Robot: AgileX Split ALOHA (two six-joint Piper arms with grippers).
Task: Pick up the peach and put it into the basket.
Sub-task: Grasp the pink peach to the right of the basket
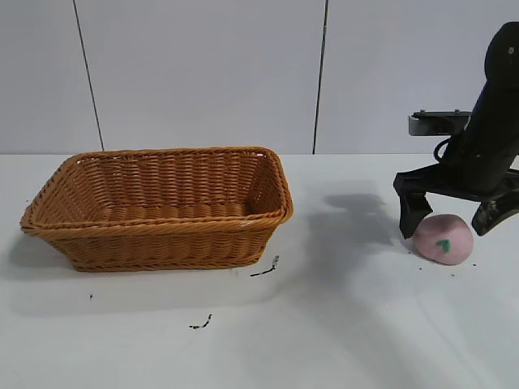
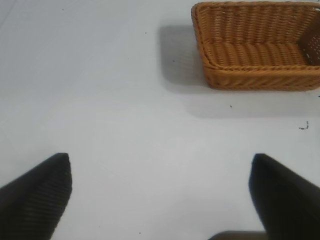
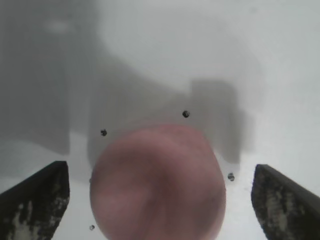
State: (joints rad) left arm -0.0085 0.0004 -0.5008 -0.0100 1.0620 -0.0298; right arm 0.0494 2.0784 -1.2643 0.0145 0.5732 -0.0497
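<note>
The pale-pink peach point(image 1: 443, 239) with a green leaf mark lies on the white table at the right. My right gripper point(image 1: 454, 219) is open, lowered over it, one finger on each side and apart from it. In the right wrist view the peach point(image 3: 157, 182) sits between the two dark fingertips point(image 3: 37, 200) with gaps on both sides. The orange-brown wicker basket point(image 1: 162, 235) stands at the left, nothing inside it; it also shows in the left wrist view point(image 2: 257, 75). My left gripper point(image 2: 160, 195) is open above bare table, out of the exterior view.
Small black specks lie on the table near the basket's front corner point(image 1: 265, 270) and further forward point(image 1: 201, 324). A grey panelled wall point(image 1: 203, 73) stands behind the table.
</note>
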